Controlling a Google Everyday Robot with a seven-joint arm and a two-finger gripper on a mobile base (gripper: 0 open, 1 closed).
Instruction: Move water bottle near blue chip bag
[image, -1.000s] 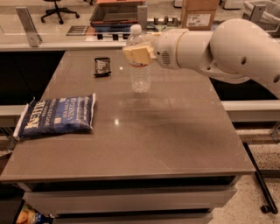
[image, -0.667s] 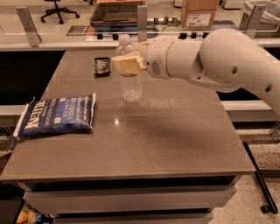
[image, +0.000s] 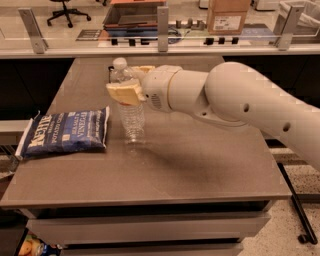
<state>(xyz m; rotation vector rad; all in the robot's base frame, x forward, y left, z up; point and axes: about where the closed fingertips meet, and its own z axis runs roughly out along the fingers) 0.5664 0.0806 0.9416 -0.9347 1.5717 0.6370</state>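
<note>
Camera view: gripper (image: 131, 81) clasps water bottle (image: 132, 120) over table (image: 210, 165).

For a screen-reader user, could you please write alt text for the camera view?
The robot's gripper, shut on the water bottle, holds it upright beside the blue chip bag, not touching it, on a grey table. The arm reaches in from the right; a cardboard box sits on the counter behind.

The hand (image: 129, 84), at the end of the white arm (image: 240, 100) reaching in from the right, clasps the upper part of the water bottle (image: 132, 119), which is nearly upright on the grey bench (image: 200, 165), just right of the blue chip bag (image: 65, 132).
</note>
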